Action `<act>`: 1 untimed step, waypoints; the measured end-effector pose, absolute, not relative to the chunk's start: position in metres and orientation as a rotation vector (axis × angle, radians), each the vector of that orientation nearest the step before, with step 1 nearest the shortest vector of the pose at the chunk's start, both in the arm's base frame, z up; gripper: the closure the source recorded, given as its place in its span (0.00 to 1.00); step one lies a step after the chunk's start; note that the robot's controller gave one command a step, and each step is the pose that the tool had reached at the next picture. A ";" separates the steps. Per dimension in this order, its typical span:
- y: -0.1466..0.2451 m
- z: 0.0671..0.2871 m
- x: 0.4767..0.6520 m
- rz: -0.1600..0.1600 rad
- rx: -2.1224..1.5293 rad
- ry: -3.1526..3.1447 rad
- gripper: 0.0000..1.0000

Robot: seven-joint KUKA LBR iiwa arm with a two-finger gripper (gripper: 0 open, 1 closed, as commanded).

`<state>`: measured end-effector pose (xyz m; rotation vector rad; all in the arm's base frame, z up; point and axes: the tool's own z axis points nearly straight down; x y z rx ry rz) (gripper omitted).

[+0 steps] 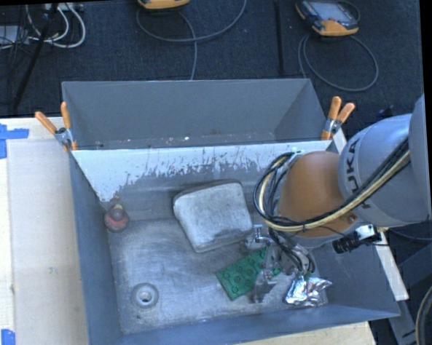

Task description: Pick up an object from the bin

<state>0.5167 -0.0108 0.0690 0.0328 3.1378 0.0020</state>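
Note:
My gripper (268,273) is down in the bin's front right part, its fingers reaching onto the right edge of a flat green studded plate (240,276). I cannot make out how the fingers stand. A crumpled piece of silver foil (306,291) lies just right of the gripper on the bin floor. A grey rectangular sponge-like block (213,214) lies behind and left of the gripper, near the bin's middle.
A small reddish-brown rounded thing (116,217) sits at the far left by the bin wall. A grey round cap (145,294) lies at the front left. The arm with its orange cover and cables hangs over the bin's right side.

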 end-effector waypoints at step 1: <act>-0.010 0.073 0.517 0.002 0.029 3.140 1.00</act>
